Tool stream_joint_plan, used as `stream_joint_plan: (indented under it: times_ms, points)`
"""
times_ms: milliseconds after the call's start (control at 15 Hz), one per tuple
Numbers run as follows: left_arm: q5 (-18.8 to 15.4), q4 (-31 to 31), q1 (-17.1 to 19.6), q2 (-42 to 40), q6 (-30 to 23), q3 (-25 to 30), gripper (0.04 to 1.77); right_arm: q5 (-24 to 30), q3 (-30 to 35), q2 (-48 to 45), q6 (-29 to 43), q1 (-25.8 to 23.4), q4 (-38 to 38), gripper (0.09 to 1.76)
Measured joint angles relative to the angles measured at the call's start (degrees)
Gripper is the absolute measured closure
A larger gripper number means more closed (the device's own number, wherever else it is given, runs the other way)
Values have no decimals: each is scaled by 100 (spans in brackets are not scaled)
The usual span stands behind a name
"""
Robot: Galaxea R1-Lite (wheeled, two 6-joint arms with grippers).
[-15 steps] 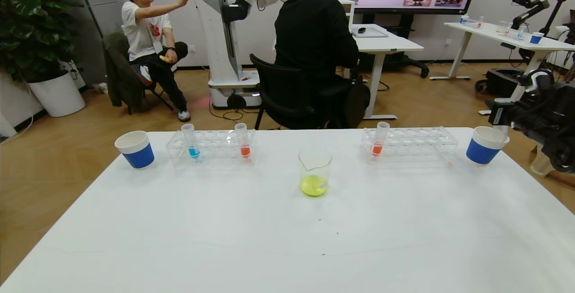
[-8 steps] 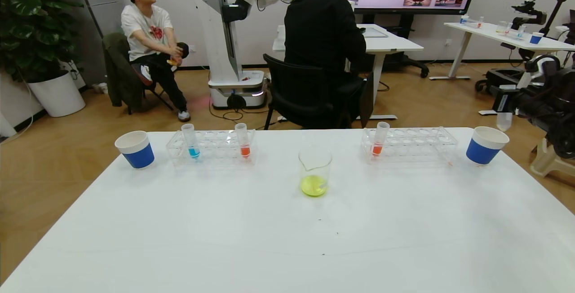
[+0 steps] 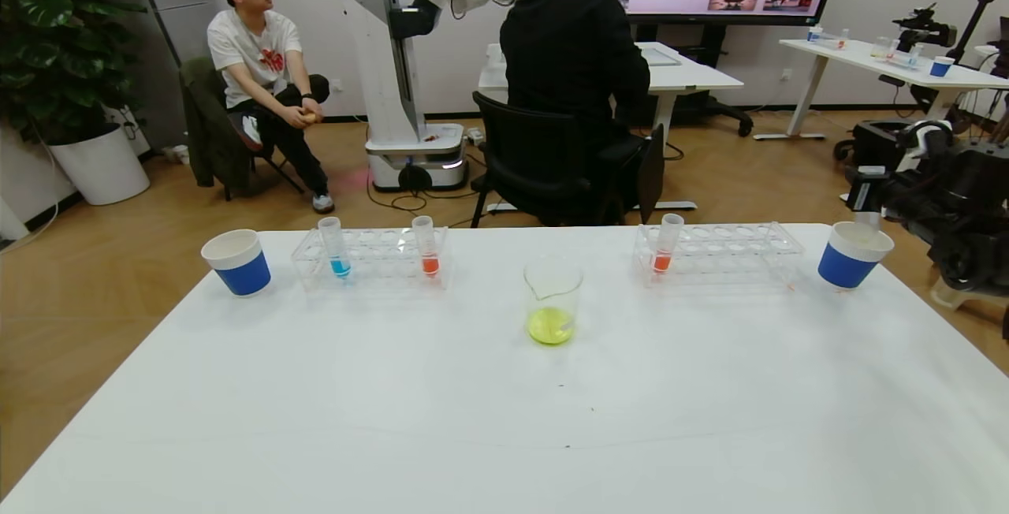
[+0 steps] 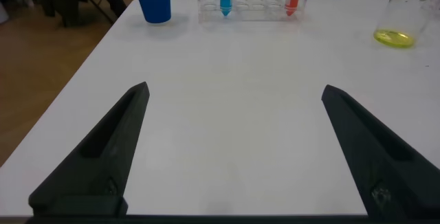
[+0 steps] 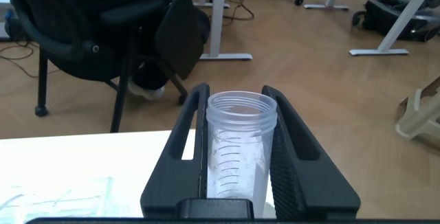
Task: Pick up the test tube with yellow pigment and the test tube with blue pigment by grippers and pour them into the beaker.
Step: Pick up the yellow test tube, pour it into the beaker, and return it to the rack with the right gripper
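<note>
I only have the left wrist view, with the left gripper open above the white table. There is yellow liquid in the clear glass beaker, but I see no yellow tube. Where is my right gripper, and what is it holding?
Observer: The right gripper is shut on a slim clear plastic tube. No yellow shows in the part I can see.
Operator: Where over the table?
Observer: At the table's right edge. The tube's lower end is just above the blue-and-white paper cup there.
Operator: What is in the right-hand rack?
Observer: The clear plastic rack holds one tube of orange-red liquid, at its left end.
</note>
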Motion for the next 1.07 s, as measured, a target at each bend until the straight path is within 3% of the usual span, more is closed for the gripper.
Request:
stream_joint_plan:
  times_ms: [600, 667, 800, 867, 933, 1067]
  points:
    - [0, 0, 0, 0, 2, 0, 6, -18, 115, 382, -11, 5, -295, 131]
    - [0, 2, 0, 0, 2, 0, 6, -18, 115, 384, -11, 0, -295, 116]
    - [0, 2, 0, 0, 2, 0, 6, -18, 118, 375, -11, -6, -328, 46]
    - [0, 0, 0, 0, 2, 0, 6, -21, 118, 364, -11, -6, -344, 20]
    - [0, 0, 0, 0, 2, 0, 6, -21, 123, 347, -11, -6, -341, 11]
    - [0, 0, 0, 0, 2, 0, 6, -18, 138, 277, -11, -6, -336, 11]
